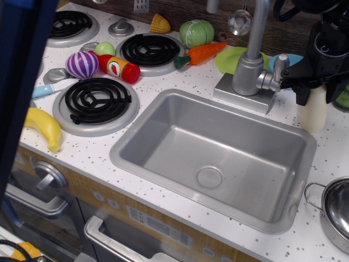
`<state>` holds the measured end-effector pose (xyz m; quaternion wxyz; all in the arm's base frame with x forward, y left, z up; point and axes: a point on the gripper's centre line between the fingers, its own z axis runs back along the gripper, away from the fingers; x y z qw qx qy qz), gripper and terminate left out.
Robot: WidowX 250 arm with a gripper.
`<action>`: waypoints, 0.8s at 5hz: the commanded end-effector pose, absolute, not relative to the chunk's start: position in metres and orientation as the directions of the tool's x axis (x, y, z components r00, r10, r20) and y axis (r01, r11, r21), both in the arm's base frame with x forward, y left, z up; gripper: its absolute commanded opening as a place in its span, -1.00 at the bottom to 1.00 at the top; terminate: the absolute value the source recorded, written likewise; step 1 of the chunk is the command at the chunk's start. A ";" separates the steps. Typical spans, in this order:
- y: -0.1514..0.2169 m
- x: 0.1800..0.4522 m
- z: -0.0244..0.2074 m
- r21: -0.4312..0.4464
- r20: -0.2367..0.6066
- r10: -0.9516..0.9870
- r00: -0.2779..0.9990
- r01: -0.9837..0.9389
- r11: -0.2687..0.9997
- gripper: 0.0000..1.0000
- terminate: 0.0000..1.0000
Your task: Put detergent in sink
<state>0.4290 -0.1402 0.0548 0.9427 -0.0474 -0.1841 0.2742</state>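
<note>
I had the end effector point(315, 90) at the far right of the frame, its dark fingers point(301, 93) straddling the top of the detergent point(313, 112). They looked clenched around the bottle's neck, though the cap was hidden behind the black housing, so I judged the grip rather than saw it clearly. The cream bottle stood on the white speckled counter point(163, 82) just beyond the sink's point(212, 158) upper right corner, outside the basin, its base seemingly touching the surface.

What worried me was the faucet point(252, 60) just to the left of the arm: a low sweep toward the basin could clip its side lever point(279, 68). A pinch high on a smooth, narrow neck could also let the bottle swing or slip, dropping it onto the rim instead of inside. The steel pot point(335, 210) at the lower right sat near the sink edge, so a drift that way could knock it.
</note>
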 end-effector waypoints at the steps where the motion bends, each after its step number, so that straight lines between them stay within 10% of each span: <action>1: -0.138 0.420 0.111 -0.149 0.358 0.524 0.773 -0.507 0.849 -1.00 -1.00; 3: -0.118 0.391 0.146 -0.006 0.364 0.491 0.791 -0.526 0.851 -1.00 -1.00; 4: -0.092 0.372 0.123 0.043 0.351 0.439 0.827 -0.483 0.875 -1.00 -1.00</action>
